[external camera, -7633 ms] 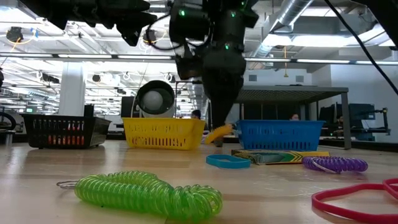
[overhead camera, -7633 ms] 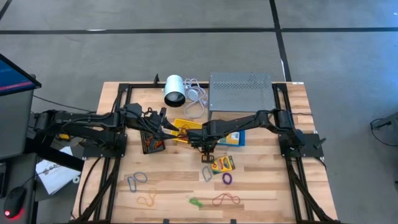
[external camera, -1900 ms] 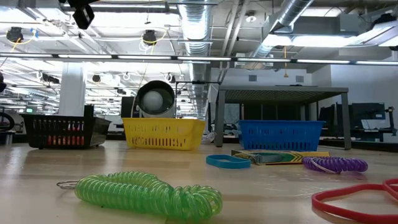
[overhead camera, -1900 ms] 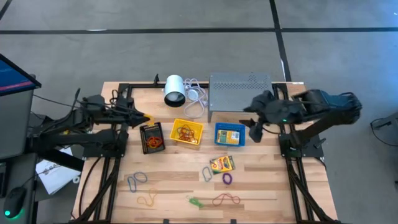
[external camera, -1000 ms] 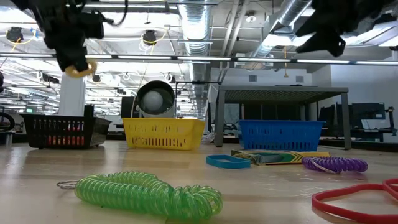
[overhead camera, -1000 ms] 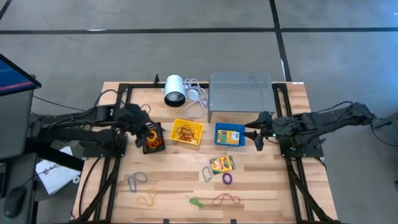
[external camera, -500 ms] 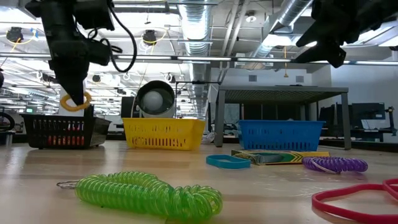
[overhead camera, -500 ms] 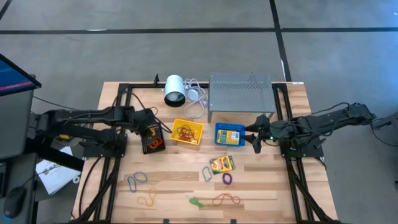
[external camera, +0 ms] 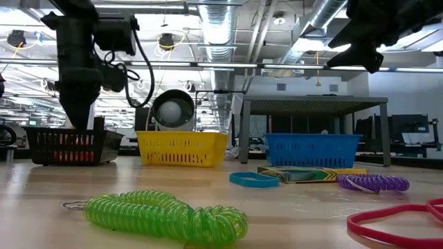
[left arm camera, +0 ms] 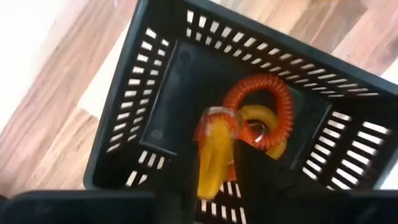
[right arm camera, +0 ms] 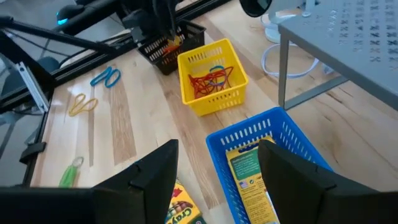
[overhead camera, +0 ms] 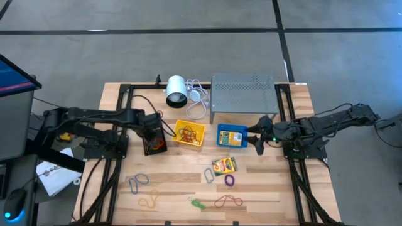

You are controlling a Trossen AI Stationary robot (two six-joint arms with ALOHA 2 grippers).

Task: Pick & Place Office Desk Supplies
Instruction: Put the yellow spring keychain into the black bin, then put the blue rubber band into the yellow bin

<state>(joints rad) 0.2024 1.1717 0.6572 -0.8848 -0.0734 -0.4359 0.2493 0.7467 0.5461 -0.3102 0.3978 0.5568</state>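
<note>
My left gripper [overhead camera: 151, 130] points down into the black basket [overhead camera: 152, 140] at the table's left. A yellow coil ring [left arm camera: 213, 155] sits between its parted fingers, above an orange coil [left arm camera: 264, 102] on the basket floor. My right gripper [overhead camera: 258, 139] hovers open and holds nothing, just right of the blue basket [overhead camera: 232, 135], which holds a crayon box [right arm camera: 249, 177]. Another crayon box [overhead camera: 224, 165], coil rings and rubber bands lie flat on the near half of the table. My left gripper's fingers [left arm camera: 264, 180] stand on either side of the yellow ring's near end [left arm camera: 210, 183], coming from above. I cannot tell whether they touch it. The ring reaches down toward the orange coil in the black basket.
The yellow basket [overhead camera: 189, 132] with red bands stands between the black and blue ones. A white cylinder [overhead camera: 176, 91] with its cable and a grey perforated rack [overhead camera: 244, 94] stand at the far edge. A green coil [external camera: 163, 214] lies near the front edge.
My left gripper has gone down and toward the black basket, tipping from a slant until it points down. It has carried the yellow ring from well above the basket into its mouth. In the low view the ring is now hidden behind the basket wall.
</note>
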